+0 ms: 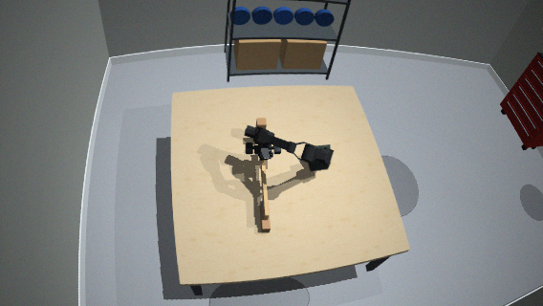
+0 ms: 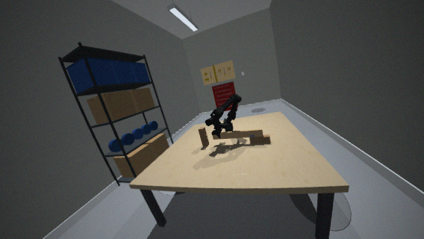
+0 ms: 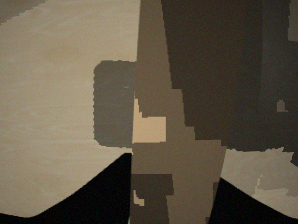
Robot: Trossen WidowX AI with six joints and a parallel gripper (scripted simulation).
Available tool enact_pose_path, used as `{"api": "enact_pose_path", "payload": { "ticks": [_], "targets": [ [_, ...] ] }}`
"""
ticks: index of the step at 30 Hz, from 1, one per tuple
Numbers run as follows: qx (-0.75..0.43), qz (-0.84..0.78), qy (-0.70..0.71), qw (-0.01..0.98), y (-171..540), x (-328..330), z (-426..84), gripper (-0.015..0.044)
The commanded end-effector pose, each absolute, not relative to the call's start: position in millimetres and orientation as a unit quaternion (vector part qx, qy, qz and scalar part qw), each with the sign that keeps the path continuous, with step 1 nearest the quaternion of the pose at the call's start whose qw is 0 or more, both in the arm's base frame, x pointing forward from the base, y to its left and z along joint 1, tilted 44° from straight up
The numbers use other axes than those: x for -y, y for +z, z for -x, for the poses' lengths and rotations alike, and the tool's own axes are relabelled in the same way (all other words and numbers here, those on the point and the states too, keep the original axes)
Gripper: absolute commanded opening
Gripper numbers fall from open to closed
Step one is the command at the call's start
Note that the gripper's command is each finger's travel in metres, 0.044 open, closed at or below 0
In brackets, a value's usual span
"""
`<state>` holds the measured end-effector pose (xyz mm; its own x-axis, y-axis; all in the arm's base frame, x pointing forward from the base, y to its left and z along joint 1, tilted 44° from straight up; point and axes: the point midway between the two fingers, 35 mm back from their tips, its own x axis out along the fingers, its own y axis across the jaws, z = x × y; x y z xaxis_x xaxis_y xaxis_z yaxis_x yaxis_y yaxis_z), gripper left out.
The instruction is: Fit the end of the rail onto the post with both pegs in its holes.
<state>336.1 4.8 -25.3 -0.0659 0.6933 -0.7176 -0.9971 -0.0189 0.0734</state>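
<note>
Against the wall stands a black rack (image 1: 229,57) (image 2: 101,108). In the exterior view its upper level carries blue bins (image 2: 108,72); the level under them carries cardboard boxes (image 2: 121,105). Below those, 5 blue discs (image 1: 283,15) (image 2: 138,134) sit in a row, and under the discs are 2 brown cartons (image 1: 258,54) (image 2: 143,156). Well apart from the rack is a red cabinet (image 1: 526,102) (image 2: 224,95) with pale horizontal lines. Yellowish posters (image 2: 218,72) hang above it, and a long lit lamp (image 2: 183,19) hangs from the ceiling (image 2: 224,9).
</note>
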Motion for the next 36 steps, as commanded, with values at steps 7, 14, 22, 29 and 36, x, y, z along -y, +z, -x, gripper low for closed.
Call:
{"api": "enact_pose_path", "payload": {
  "ticks": [7, 14, 22, 29, 36],
  "targets": [
    [-0.296, 0.259, 0.663, 0.637, -20.2, -1.6, -339.6, 0.0],
    [-0.296, 0.259, 0.663, 0.637, -20.5, -1.9, -340.2, 0.0],
    [-0.296, 0.259, 0.663, 0.637, -21.5, -1.3, -340.3, 0.0],
    [-0.296, 0.259, 0.663, 0.637, -22.8, -0.5, -340.3, 0.0],
    [-0.296, 0.259, 0.663, 0.637, -22.2, -2.3, -340.3, 0.0]
  ]
}}
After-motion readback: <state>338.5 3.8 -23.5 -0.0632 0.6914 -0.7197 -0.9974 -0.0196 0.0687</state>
